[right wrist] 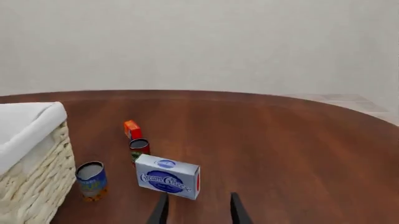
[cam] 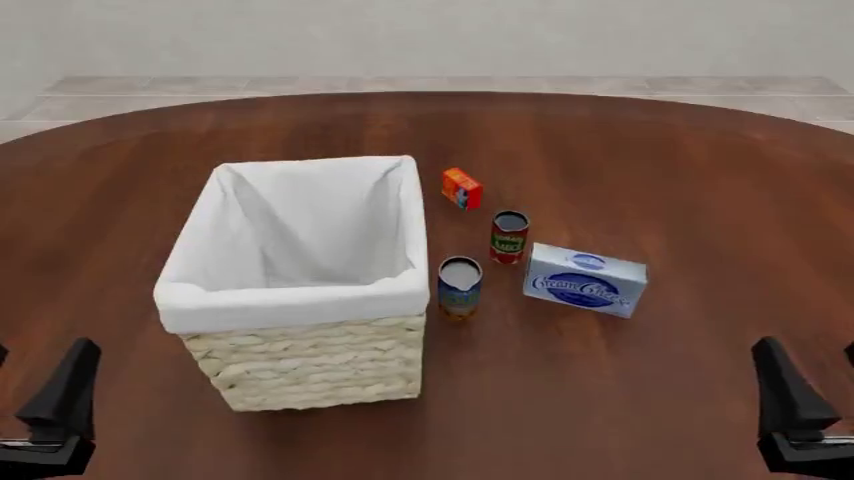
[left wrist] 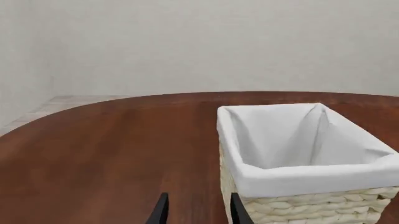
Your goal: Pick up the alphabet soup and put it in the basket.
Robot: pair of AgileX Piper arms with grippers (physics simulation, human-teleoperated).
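The round wooden table [cam: 694,180] carried everything, and the basket [cam: 300,380] was by far the biggest thing on it, standing upright left of centre with its white lining folded over the rim and nothing visible inside. To its right stood a blue and white cream cheese box [cam: 585,280], on its long edge. The soup can [cam: 459,287] stood upright between the two, just beside the basket's right wall and near the box without touching either. Behind it stood the red can [cam: 509,237], and farther back a small orange box [cam: 462,188]. The left gripper [cam: 51,420] and the right gripper [cam: 794,420] sat low at the near corners, well apart from all of it; each wrist view showed two dark fingers parted with only bare table between them, so both were open and held nothing. The pick had not begun. The right arm looked better placed, since the can was on its side. It would do best to come down from above, fingers closing front to back, because the basket wall and the box leave little room on either side.
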